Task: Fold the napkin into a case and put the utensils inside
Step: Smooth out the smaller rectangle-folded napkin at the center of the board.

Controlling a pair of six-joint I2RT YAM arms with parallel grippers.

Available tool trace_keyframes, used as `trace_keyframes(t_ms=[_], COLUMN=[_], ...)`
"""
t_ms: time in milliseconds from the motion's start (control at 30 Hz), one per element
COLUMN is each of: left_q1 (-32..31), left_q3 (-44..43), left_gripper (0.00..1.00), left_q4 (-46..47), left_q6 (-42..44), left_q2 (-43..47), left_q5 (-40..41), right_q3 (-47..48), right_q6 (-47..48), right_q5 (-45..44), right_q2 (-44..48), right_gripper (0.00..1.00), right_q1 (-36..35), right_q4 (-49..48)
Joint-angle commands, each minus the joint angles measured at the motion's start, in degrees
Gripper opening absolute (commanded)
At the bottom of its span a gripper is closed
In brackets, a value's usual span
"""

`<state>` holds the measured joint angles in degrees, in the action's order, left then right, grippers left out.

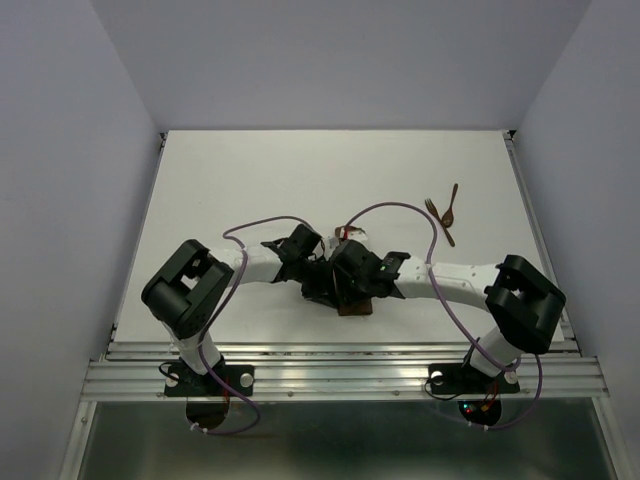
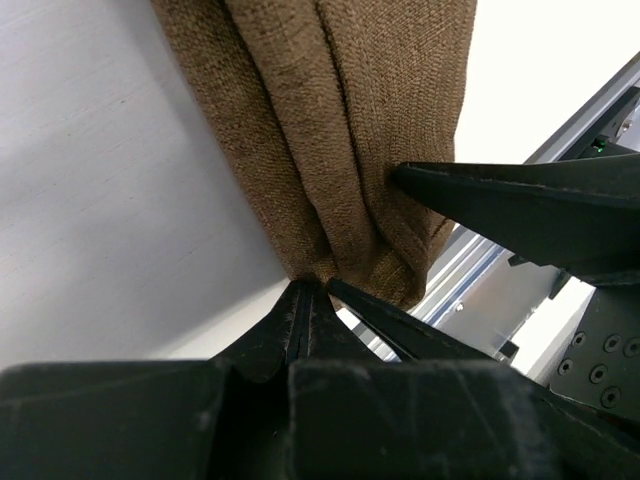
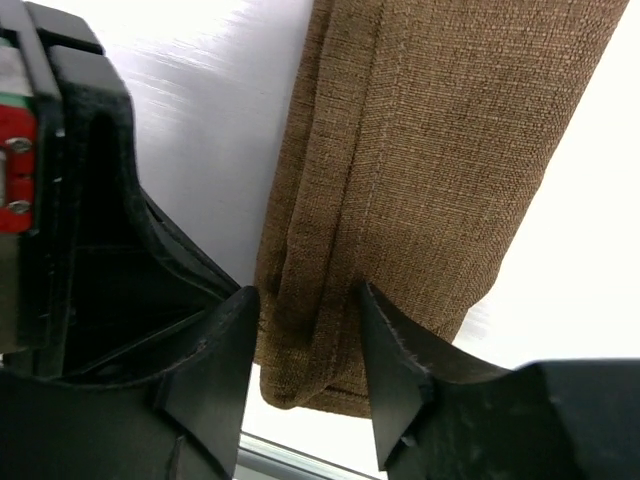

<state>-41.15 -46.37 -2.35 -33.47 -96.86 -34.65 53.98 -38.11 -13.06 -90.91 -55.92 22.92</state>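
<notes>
Top external alone shows fork (image 1: 440,222) and spoon (image 1: 452,203) beyond case (image 1: 353,306).

Close view, centre frame: a folded brown cloth napkin (image 3: 430,150), coarse weave, matt, with stitched hems. Flanking it at the bottom are the right gripper's fingers (image 3: 215,360), black matt plastic, faintly grainy. Upper left: a white tabletop (image 3: 200,120), smooth with a soft sheen. Along the bottom of the overhead view: a silvery ribbed metal rail (image 1: 340,378), dull-shining.
</notes>
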Motion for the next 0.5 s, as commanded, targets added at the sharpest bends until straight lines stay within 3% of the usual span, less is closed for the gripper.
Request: trace_keyframes(t_ms=[0,467], left_q1=[-0.2,-0.2], left_q3=[1.2,2.2], left_gripper=[0.00,0.00], left_q4=[1.9,4.5], left_q6=[-0.5,-1.0], left_q2=[-0.4,-0.6], left_q5=[-1.7,-2.3], right_q3=[2.2,1.4], right_q6=[0.1,-1.5], right_q5=[-0.6,-2.1], right_q2=[-1.1,-1.5], right_gripper=[0.48,0.18], right_q1=[-0.5,-0.5], right_q4=[-0.8,-0.2])
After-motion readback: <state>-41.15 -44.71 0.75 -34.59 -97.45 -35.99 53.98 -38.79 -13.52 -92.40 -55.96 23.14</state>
